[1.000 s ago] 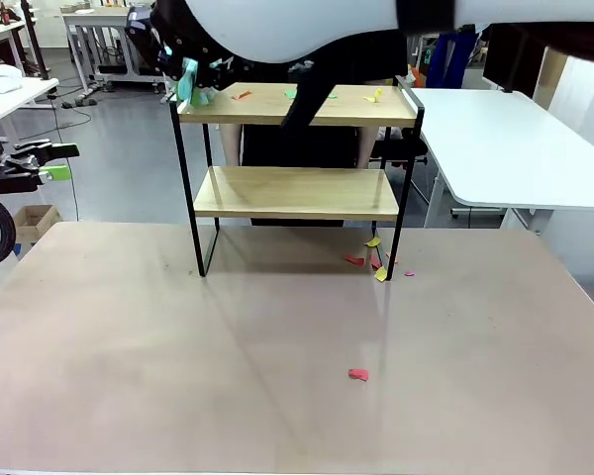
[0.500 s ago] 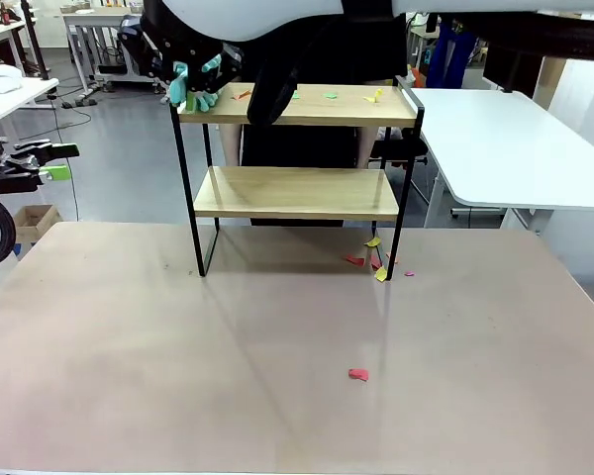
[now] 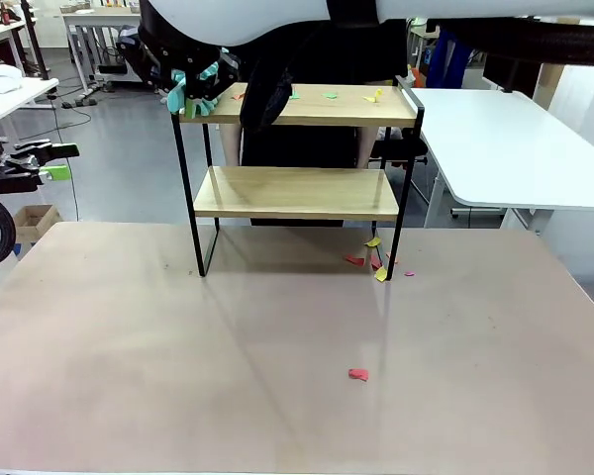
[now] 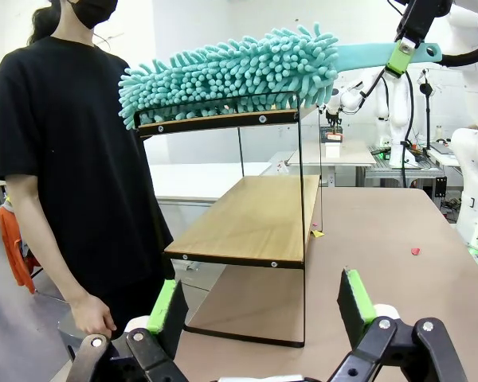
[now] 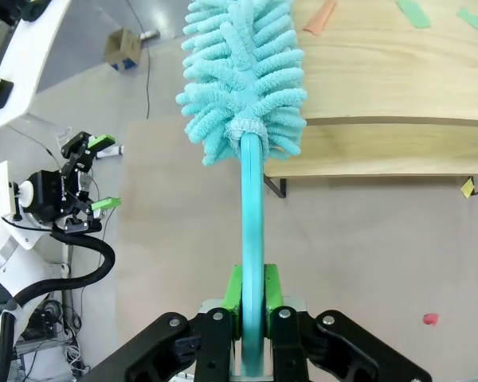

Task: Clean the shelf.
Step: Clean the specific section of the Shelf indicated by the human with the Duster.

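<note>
The shelf (image 3: 307, 107) stands at the far side of the table, and its two wooden boards also appear in the left wrist view (image 4: 255, 215). A teal fluffy duster (image 3: 192, 92) lies across the left end of the top board (image 5: 382, 72). My right gripper (image 5: 252, 298) is shut on the duster's handle (image 5: 252, 207), and it shows from the side (image 4: 398, 60) too. Orange, green and yellow paper scraps (image 3: 330, 95) lie on the top board. My left gripper (image 4: 261, 306) hangs open and empty off the table's left side (image 3: 35, 163).
A person in black (image 3: 307, 139) stands behind the shelf, arm hanging down (image 4: 72, 159). Paper scraps lie by the shelf's right foot (image 3: 376, 259), and a red scrap (image 3: 358, 374) lies mid-table. White tables (image 3: 505, 139) stand beyond.
My right gripper has barely moved, with the duster head still at the top board's left edge. The left arm has not moved.
</note>
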